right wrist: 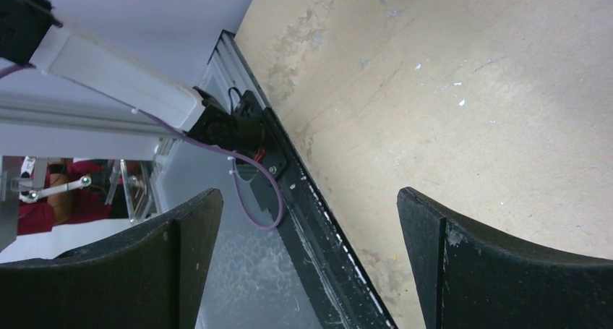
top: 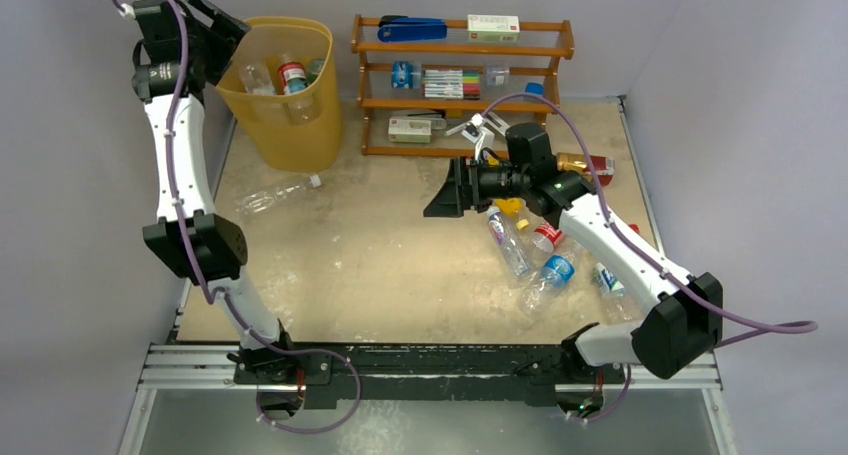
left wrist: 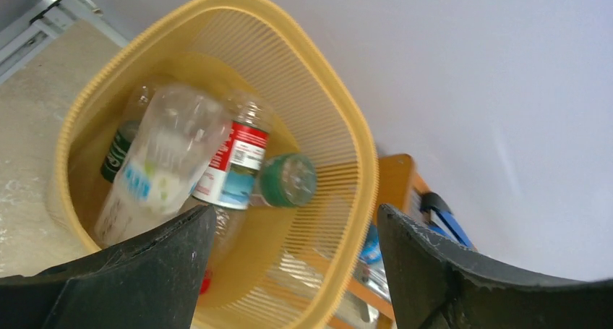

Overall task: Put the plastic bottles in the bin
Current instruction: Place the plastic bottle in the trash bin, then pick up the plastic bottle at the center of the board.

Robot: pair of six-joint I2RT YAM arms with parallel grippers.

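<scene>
**At least four bottles lie in the bin, and both grippers are empty**

The yellow-orange bin [top: 290, 135] stands at the far left corner of the table [top: 380, 265], just beside the wooden rack [top: 566, 37]. In the left wrist view we look down into it and count at least four bottles. A large clear bottle with a blue and green label [left wrist: 159, 163] lies on top at the left. A bottle with a red and white label [left wrist: 235, 163] leans against it. A green bottle [left wrist: 288, 178] is seen from its end at the right, touching the one with the red label. Behind the large clear one, a bottle with a dark green label [left wrist: 119, 152] rests against the bin's wall.

The left gripper [left wrist: 293, 213] hangs above the bin's rim with its jaws wide apart and nothing between them. The right gripper [right wrist: 307, 199] is over the middle of the table, also spread open and empty.

The other bottles are on the table. A clear bottle with a white cap [top: 275, 195] lies near the foot of the bin. A group of bottles [top: 555, 270] lies at the right side, beside and partly under the right arm.

On the rack's top tier we see a blue stapler [top: 412, 27] and a white box [top: 493, 25]. The middle tier holds pens [top: 445, 80].
</scene>
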